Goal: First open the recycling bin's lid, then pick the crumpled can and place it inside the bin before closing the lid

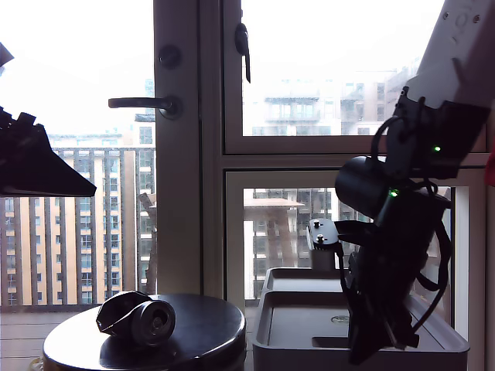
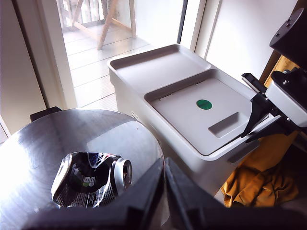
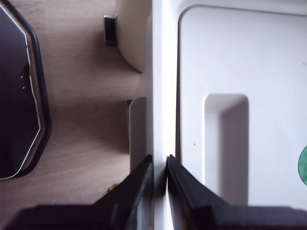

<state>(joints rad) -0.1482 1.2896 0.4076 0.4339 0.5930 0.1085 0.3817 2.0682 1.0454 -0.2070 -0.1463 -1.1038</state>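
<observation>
Grey lid point(image 2: 192, 108) lies flat on the recycling bin point(image 2: 158, 72), partly hidden in exterior view by my second gripper point(image 3: 159, 165), nearly closed at the rim. My first gripper point(image 2: 164, 167), closed, empty, hovers above the can point(image 2: 91, 179).

Hidden behind the dark arm point(image 1: 402, 255) in the exterior view: the right part of the recycling bin point(image 1: 309, 340) and much of the lid point(image 1: 309, 321), the emblem point(image 1: 339, 318) peeping out only as a sliver. Cut off at the exterior view's left edge: a black shape point(image 1: 31, 162), too little in frame to name. In the first wrist view, lower part of the can point(image 2: 91, 179) covered by my first gripper point(image 2: 163, 165). Fingertips of my second gripper point(image 3: 159, 160) nearly together at the bin's rim; contact with it impossible to judge. Emblem clipped at that picture's edge. Can's print too small to read.
</observation>
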